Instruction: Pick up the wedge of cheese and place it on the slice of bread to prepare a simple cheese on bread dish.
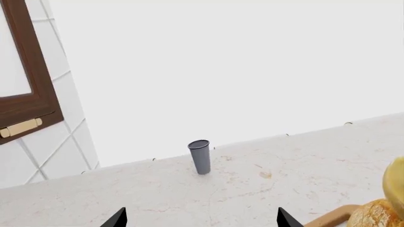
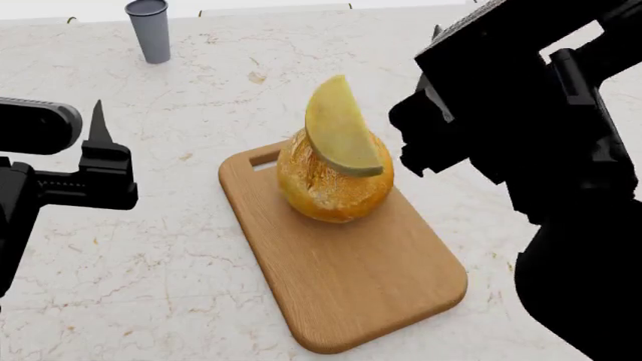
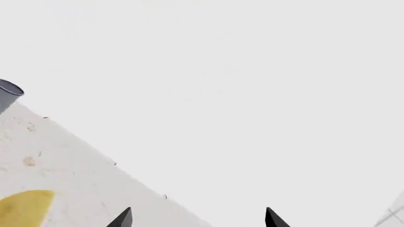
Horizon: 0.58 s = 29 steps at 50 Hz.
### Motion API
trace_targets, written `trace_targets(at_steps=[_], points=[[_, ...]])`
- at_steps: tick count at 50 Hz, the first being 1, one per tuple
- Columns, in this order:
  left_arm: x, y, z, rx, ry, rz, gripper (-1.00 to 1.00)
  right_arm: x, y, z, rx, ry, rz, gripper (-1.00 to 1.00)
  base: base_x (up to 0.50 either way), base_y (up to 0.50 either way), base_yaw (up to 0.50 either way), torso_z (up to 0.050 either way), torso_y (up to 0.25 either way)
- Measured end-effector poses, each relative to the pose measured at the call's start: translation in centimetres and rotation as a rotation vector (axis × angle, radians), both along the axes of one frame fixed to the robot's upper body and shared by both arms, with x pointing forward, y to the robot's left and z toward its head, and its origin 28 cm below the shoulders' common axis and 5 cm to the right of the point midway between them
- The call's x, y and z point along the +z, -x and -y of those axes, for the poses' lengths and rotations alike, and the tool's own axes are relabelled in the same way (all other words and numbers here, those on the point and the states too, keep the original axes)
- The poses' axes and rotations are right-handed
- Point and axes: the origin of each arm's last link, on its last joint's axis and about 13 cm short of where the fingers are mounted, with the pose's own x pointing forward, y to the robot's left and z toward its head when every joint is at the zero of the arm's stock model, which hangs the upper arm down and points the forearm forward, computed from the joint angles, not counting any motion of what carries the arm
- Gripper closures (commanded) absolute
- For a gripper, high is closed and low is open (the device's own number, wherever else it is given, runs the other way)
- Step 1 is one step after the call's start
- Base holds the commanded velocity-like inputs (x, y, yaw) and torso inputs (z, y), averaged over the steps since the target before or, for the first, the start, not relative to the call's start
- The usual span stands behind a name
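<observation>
The pale yellow wedge of cheese rests tilted on top of the round golden loaf, the slice of bread, which stands on the wooden cutting board. My left gripper is open and empty, well left of the board above the counter. My right gripper is open and empty, close to the right of the cheese and apart from it. The left wrist view shows its open gripper, the cheese's edge and the loaf. The right wrist view shows its open gripper and part of the cheese.
A grey cup stands at the counter's back left; it also shows in the left wrist view and the right wrist view. A brown wooden frame hangs on a tiled wall. The marble counter surrounds the board.
</observation>
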Motion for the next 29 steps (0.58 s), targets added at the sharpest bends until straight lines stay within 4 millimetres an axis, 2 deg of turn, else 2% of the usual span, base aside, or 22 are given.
trace_targets(at_steps=[6, 9, 14, 18, 29], points=[[0.0, 0.0, 0.0, 0.000, 0.000, 0.004, -1.00, -1.4, 1.2, -1.1, 0.138, -0.257, 0.064, -1.00, 0.00, 0.00, 0.00, 0.000, 0.000], [0.0, 0.0, 0.0, 0.000, -0.001, 0.006, -1.00, -2.1, 1.2, -1.3, 0.150, -0.351, 0.109, -1.00, 0.00, 0.00, 0.00, 0.000, 0.000], [0.0, 0.0, 0.0, 0.000, -0.003, 0.007, -1.00, -3.9, -0.7, -0.8, 0.043, -0.433, 0.159, -1.00, 0.00, 0.00, 0.00, 0.000, 0.000], [0.0, 0.0, 0.0, 0.000, -0.005, 0.006, -1.00, -5.2, -1.3, -0.6, 0.010, -0.502, 0.171, -1.00, 0.00, 0.00, 0.00, 0.000, 0.000], [0.0, 0.0, 0.0, 0.002, -0.007, 0.009, -1.00, -7.7, -0.2, -0.8, 0.033, -0.605, 0.208, -1.00, 0.00, 0.00, 0.00, 0.000, 0.000]])
